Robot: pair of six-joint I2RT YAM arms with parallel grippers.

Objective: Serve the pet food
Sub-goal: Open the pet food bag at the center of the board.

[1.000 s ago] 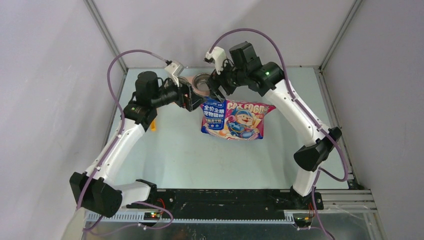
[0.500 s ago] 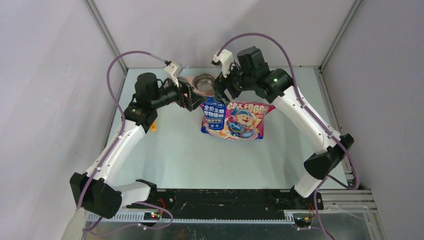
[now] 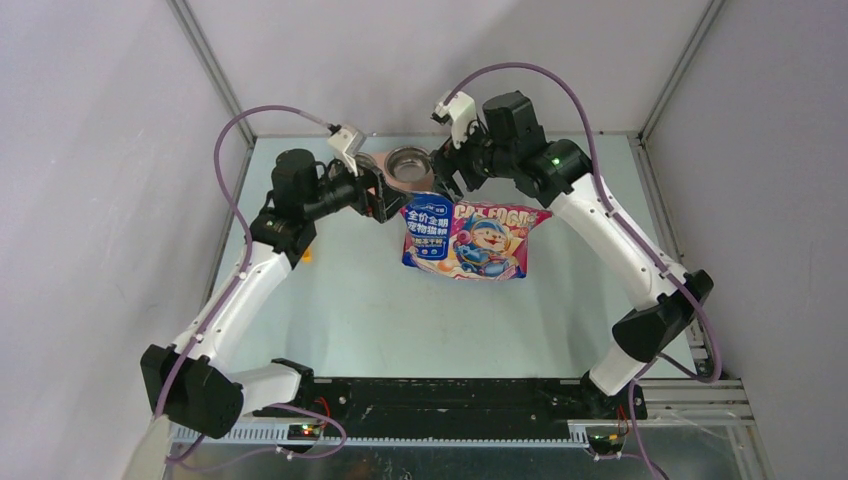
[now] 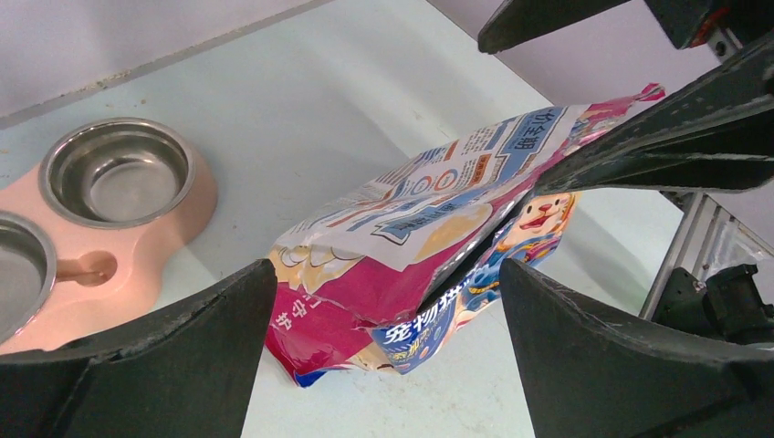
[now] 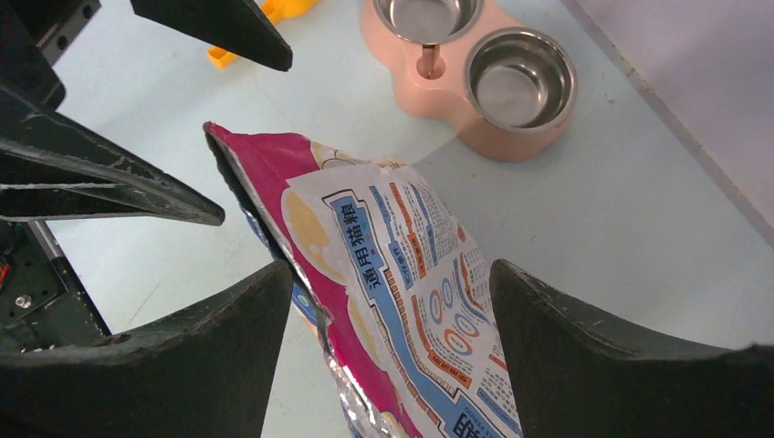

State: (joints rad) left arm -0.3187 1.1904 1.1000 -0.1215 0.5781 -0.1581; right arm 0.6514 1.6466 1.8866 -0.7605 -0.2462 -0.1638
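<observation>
The glossy blue, pink and white cat-food bag stands on the table, its torn top edge gaping. The pet food itself is hidden inside the bag. My left gripper is at the bag's left top corner. In its wrist view it is open, with the bag's end between the fingers and a gap on each side. My right gripper hangs over the bag's top edge. It is also open and straddles the printed back of the bag.
The pink twin-bowl feeder with empty steel bowls sits just behind the bag, close to both grippers. A yellow scoop lies on the table to the left, near the left arm. The enclosure's walls close off the back and sides.
The right arm has drawn back and to the right, its gripper now slightly farther right over the bag's top edge. The left arm and the bag have hardly moved.
</observation>
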